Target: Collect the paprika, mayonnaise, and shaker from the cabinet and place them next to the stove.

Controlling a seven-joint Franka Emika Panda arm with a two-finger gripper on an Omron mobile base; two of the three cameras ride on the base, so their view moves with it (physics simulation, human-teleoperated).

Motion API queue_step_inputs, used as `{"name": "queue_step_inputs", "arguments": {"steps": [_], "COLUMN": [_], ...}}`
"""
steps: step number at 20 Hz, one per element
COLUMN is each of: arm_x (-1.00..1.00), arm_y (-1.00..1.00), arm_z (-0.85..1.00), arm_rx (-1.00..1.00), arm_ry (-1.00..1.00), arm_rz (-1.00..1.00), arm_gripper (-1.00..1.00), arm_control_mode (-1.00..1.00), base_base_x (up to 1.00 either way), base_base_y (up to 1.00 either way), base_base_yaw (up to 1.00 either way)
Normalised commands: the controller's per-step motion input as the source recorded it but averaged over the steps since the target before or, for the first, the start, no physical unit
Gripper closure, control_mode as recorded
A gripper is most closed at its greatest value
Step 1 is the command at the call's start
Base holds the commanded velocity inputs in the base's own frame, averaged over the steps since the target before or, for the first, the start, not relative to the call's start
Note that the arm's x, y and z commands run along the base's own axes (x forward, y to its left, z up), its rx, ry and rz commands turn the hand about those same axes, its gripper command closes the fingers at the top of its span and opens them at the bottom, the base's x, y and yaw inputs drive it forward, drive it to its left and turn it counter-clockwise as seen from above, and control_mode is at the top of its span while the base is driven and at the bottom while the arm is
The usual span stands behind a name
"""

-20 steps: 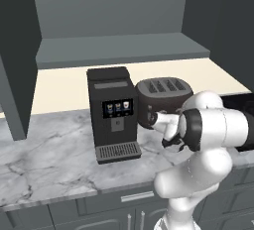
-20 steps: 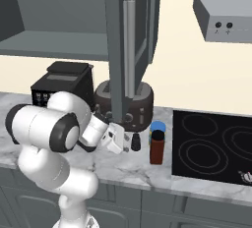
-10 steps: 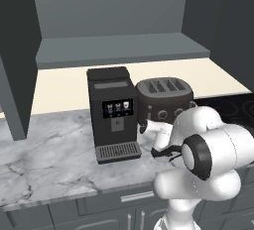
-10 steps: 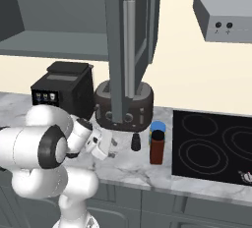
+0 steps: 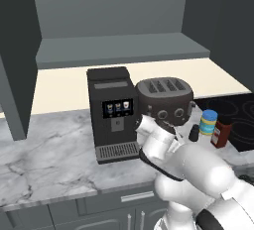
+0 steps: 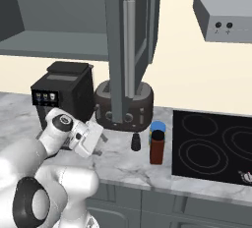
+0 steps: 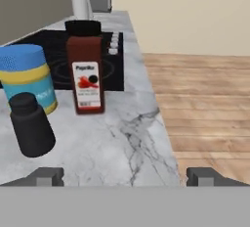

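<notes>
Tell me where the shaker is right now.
The shaker stands on the counter before the toaster, left of the paprika and mayonnaise.

A: What does the room offer?
B: A cream wall behind a grey-veined marble counter, grey drawers below.
A: And further off?
B: A wooden plank floor beyond the counter's end, and a grey range hood high on the right.

Kitchen: marble counter, stove, toaster, coffee machine, cabinet.
</notes>
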Motion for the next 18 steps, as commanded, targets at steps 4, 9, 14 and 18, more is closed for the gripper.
{"name": "queue_step_inputs", "arguments": {"steps": [4, 9, 14, 18], "arm_x": [-0.84, -0.85, -0.86, -0.84], "arm_y": [0.01, 0.0, 0.0, 0.0], "arm_z": [0.46, 0.49, 0.51, 0.53], "arm_rx": [-0.01, -0.02, -0.03, -0.04], "arm_ry": [-0.12, -0.12, -0.13, -0.15], "arm_rz": [-0.01, -0.01, 0.0, 0.0], "arm_gripper": [-1.0, -1.0, -1.0, -1.0], "arm_control_mode": [-1.0, -1.0, -1.0, -1.0], "base_base_x": [0.0, 0.0, 0.0, 0.0], "base_base_y": [0.0, 0.0, 0.0, 0.0], "base_base_yaw": [0.0, 0.0, 0.0, 0.0]}}
